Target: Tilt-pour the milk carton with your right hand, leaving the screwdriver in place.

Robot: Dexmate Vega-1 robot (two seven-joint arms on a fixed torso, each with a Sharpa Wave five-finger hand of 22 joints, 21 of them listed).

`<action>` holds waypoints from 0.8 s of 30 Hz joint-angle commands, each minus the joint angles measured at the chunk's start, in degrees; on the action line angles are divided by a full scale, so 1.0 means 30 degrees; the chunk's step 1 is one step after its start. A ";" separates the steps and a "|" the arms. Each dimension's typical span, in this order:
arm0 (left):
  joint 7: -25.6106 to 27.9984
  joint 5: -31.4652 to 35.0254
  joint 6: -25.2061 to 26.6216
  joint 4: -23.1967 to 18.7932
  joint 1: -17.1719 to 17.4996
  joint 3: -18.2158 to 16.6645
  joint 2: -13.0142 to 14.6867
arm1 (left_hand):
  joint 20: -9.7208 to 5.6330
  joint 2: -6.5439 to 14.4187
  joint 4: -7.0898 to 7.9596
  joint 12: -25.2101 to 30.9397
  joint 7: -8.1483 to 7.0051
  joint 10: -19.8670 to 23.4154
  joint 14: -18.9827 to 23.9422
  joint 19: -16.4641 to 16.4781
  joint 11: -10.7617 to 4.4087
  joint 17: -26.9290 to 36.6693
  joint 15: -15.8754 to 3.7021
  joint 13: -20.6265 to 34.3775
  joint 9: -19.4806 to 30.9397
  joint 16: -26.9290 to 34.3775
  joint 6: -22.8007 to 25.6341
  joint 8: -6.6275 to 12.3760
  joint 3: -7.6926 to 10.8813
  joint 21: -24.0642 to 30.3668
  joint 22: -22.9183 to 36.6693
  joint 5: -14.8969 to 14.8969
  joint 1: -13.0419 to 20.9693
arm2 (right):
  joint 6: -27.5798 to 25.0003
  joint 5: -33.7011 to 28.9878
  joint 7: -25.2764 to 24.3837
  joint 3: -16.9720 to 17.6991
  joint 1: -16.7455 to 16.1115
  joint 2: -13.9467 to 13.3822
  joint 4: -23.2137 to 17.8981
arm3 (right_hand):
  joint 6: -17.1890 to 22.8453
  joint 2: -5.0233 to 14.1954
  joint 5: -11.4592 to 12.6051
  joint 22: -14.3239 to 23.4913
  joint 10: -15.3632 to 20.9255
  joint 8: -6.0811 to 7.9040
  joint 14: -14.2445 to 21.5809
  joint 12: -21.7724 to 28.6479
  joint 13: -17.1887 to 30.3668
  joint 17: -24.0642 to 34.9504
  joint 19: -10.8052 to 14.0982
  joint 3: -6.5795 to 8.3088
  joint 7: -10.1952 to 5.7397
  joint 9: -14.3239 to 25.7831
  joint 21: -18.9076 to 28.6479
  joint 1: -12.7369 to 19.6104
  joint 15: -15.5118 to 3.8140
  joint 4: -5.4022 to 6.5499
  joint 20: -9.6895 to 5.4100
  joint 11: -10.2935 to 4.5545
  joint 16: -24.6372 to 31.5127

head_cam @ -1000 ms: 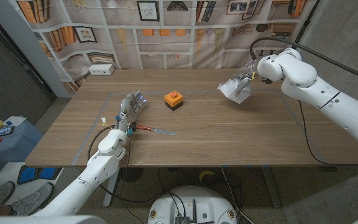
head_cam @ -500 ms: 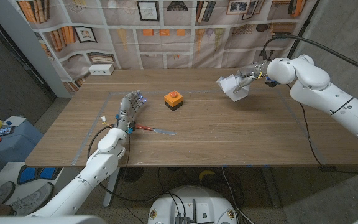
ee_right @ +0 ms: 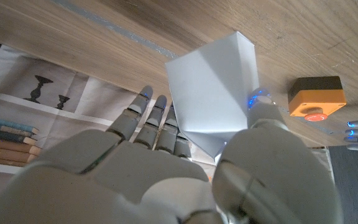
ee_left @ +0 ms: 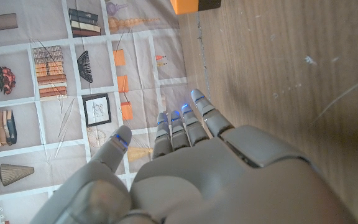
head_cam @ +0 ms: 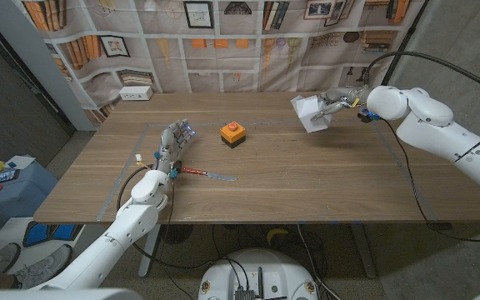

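While our right robot hand [head_cam: 333, 103] grips the tilted milk carton [head_cam: 309, 112], the screwdriver [head_cam: 207, 174] lies well apart, beside our empty, spread left robot hand [head_cam: 173, 143].

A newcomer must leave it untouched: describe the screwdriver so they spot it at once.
On the wooden table, look near the front edge by the left hand. The screwdriver lies flat beside that wrist: thin, red-handled with a silver shaft, unlike the blocky orange button box farther back.

The screwdriver [head_cam: 208, 174] lies before the button box [head_cam: 233, 133], with the milk carton [head_cam: 308, 112] far right.
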 commanded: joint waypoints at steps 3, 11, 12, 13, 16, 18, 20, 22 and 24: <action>0.0023 0.0040 -0.0057 0.0185 -0.0166 0.0046 -0.0121 | 0.0067 0.1273 -0.0053 -0.0035 0.0035 -0.0058 0.0007 0.0049 0.0056 0.0038 0.0122 0.0039 0.0095 -0.0059 0.0010 -0.0008 0.0113 0.0002 0.0114 0.0081 0.0047 | 0.0864 0.3683 -0.4071 0.0372 -0.1377 0.0065 0.1134 | 0.0202 0.0116 0.0092 0.0085 0.0116 0.0088 0.0053 -0.0007 0.0091 0.0094 -0.0135 -0.0076 0.0018 -0.0021 0.0021 0.0049 -0.0394 -0.0080 0.0154 -0.0097 0.0022; -0.0090 -0.0004 -0.0091 0.0360 -0.0248 0.0099 -0.0204 | 0.0068 0.1274 -0.0068 -0.0037 0.0034 -0.0085 0.0011 0.0081 0.0089 0.0037 0.0138 0.0040 0.0095 -0.0052 0.0012 -0.0003 0.0136 0.0004 0.0115 0.0079 0.0055 | 0.1308 0.4769 -0.5553 0.0239 -0.1869 0.0159 0.1541 | 0.0263 0.0079 0.0072 0.0083 0.0075 0.0073 -0.0230 -0.0079 0.0144 0.0105 -0.0726 -0.0151 -0.0180 -0.0096 -0.0148 0.0008 -0.0485 -0.0111 0.0629 -0.0183 -0.0100; -0.0076 -0.0003 -0.0077 0.0345 -0.0233 0.0101 -0.0201 | 0.0073 0.1273 -0.0070 -0.0034 0.0036 -0.0079 0.0002 0.0083 0.0081 0.0037 0.0131 0.0040 0.0095 -0.0055 0.0012 -0.0003 0.0138 0.0004 0.0116 0.0078 0.0056 | 0.1469 0.4869 -0.5830 0.0243 -0.1965 0.0188 0.1631 | 0.0163 0.0056 0.0067 0.0084 -0.0010 0.0025 -0.0257 -0.0120 0.0151 0.0104 -0.0765 -0.0172 -0.0134 -0.0108 -0.0148 -0.0012 -0.0438 -0.0112 0.0661 -0.0110 -0.0114; -0.0043 0.0004 -0.0058 0.0317 -0.0211 0.0101 -0.0193 | 0.0075 0.1272 -0.0072 -0.0031 0.0039 -0.0074 -0.0002 0.0082 0.0120 0.0037 0.0130 0.0040 0.0096 -0.0056 0.0012 -0.0003 0.0141 0.0002 0.0116 0.0078 0.0056 | 0.1493 0.5020 -0.5864 0.0214 -0.1970 0.0195 0.1693 | 0.0061 0.0033 0.0065 0.0084 -0.0028 -0.0023 -0.0289 -0.0133 0.0157 0.0102 -0.0796 -0.0189 -0.0164 -0.0118 -0.0145 -0.0028 -0.0399 -0.0115 0.0668 -0.0143 -0.0131; 0.0013 0.0000 -0.0061 0.0227 -0.0123 0.0085 -0.0181 | 0.0073 0.1271 -0.0074 -0.0021 0.0053 -0.0056 0.0022 0.0094 0.0090 0.0038 0.0121 0.0040 0.0096 -0.0045 0.0034 0.0006 0.0147 0.0003 0.0116 0.0077 0.0055 | 0.1890 0.5274 -0.6436 0.0146 -0.2103 0.0308 0.2006 | 0.0027 0.0017 0.0064 0.0084 -0.0034 -0.0046 -0.0318 -0.0142 0.0165 0.0101 -0.0794 -0.0206 -0.0129 -0.0130 -0.0128 -0.0043 -0.0391 -0.0117 0.0681 -0.0137 -0.0147; 0.0104 0.0021 -0.0043 0.0132 -0.0042 0.0071 -0.0161 | 0.0071 0.1269 -0.0075 -0.0031 0.0044 -0.0084 0.0031 0.0095 0.0051 0.0038 0.0124 0.0040 0.0096 -0.0040 0.0035 0.0007 0.0149 0.0002 0.0117 0.0076 0.0054 | 0.2105 0.5472 -0.6777 0.0121 -0.2176 0.0413 0.2227 | -0.0003 -0.0005 0.0064 0.0084 -0.0027 -0.0066 -0.0308 -0.0144 0.0170 0.0097 -0.0792 -0.0218 -0.0063 -0.0139 -0.0117 -0.0047 -0.0389 -0.0125 0.0678 -0.0147 -0.0147; 0.0176 0.0005 -0.0017 0.0065 0.0029 0.0052 -0.0158 | 0.0056 0.1269 -0.0076 -0.0032 0.0041 -0.0089 0.0021 0.0084 0.0062 0.0039 0.0121 0.0040 0.0096 -0.0044 0.0032 0.0006 0.0153 -0.0005 0.0117 0.0075 0.0054 | 0.2415 0.5690 -0.7059 0.0101 -0.2235 0.0499 0.2495 | -0.0033 -0.0042 0.0065 0.0084 -0.0031 -0.0088 -0.0310 -0.0151 0.0177 0.0091 -0.0843 -0.0235 -0.0103 -0.0151 -0.0123 -0.0046 -0.0386 -0.0141 0.0676 -0.0099 -0.0157; 0.0203 -0.0010 0.0012 0.0021 0.0073 0.0043 -0.0146 | 0.0062 0.1265 -0.0078 -0.0025 0.0040 -0.0076 0.0024 0.0090 0.0068 0.0039 0.0124 0.0040 0.0096 -0.0042 0.0030 0.0006 0.0156 -0.0005 0.0118 0.0074 0.0054 | 0.2740 0.5842 -0.7392 0.0068 -0.2288 0.0611 0.2781 | 0.0023 -0.0064 0.0066 0.0084 -0.0061 -0.0073 -0.0332 -0.0167 0.0182 0.0087 -0.0850 -0.0246 -0.0086 -0.0159 -0.0117 -0.0046 -0.0386 -0.0150 0.0673 -0.0111 -0.0170; 0.0210 -0.0013 0.0014 0.0005 0.0087 0.0040 -0.0143 | 0.0055 0.1262 -0.0080 -0.0023 0.0036 -0.0075 0.0023 0.0080 0.0066 0.0039 0.0120 0.0040 0.0096 -0.0042 0.0030 0.0006 0.0159 -0.0011 0.0118 0.0073 0.0053 | 0.3125 0.5995 -0.7701 0.0032 -0.2337 0.0731 0.3096 | -0.0122 -0.0092 0.0070 0.0084 -0.0072 -0.0143 -0.0369 -0.0179 0.0191 0.0081 -0.0889 -0.0258 -0.0071 -0.0174 -0.0116 -0.0036 -0.0340 -0.0166 0.0690 -0.0061 -0.0193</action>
